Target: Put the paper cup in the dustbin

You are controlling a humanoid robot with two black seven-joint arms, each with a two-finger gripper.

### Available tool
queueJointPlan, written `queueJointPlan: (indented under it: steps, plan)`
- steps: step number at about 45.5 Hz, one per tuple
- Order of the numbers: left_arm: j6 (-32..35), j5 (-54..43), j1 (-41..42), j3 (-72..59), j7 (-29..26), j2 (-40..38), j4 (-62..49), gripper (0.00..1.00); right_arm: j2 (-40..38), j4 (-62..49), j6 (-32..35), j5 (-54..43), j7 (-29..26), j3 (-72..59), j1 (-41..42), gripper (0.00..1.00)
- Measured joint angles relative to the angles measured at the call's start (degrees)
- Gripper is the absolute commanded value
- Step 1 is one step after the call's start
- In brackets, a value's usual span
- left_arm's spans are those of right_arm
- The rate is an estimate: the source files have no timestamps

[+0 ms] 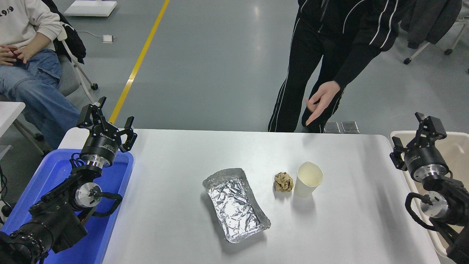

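Observation:
The paper cup [309, 179] stands upright on the white table [176, 154], right of centre, its rim slightly squashed. The beige dustbin [456, 146] sits off the table's right edge, partly hidden by my right arm. My right gripper [417, 134] is open and empty, raised above the dustbin's near side, well right of the cup. My left gripper [106, 123] is open and empty, parked at the lower left above the blue tub.
A crumpled brown paper ball [284, 182] lies just left of the cup. A foil tray [235, 202] lies at the table's middle. A blue tub [58, 172] stands at the left. A person's hand [321, 99] hangs beyond the far edge; another person sits at top left.

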Motion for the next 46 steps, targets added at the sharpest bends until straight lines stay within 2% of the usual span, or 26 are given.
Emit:
queueJointPlan:
  steps: [46]
  plan:
    - [0.0,0.0,0.0,0.0,0.0,0.0,0.0,1.00,-1.0,0.1,1.4,0.0,0.5,0.2,-0.2,1.00]
